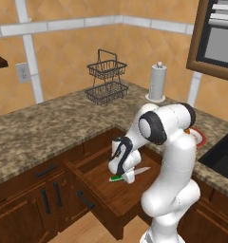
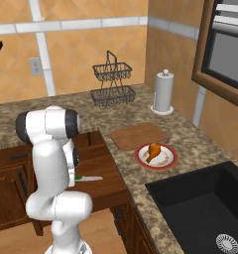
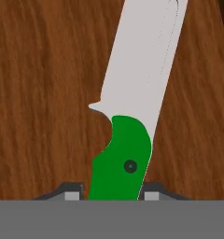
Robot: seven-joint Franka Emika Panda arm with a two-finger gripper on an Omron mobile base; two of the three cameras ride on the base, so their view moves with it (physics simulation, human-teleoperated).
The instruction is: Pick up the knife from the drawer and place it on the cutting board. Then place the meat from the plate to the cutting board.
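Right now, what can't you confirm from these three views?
- Gripper contact on the knife: in the hand view the fingertips flank the green handle, but the bottom band cuts off the pads.
- Knife lifted or resting on the drawer floor: left base view, the hand covers it.
- Knife handle: right base view, behind the arm.
- Plate and meat: left base view, mostly behind the arm's elbow.

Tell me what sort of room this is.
A kitchen, rendered rather than real: a speckled stone counter with a black sink, a paper towel roll, and an open wooden drawer with a knife.
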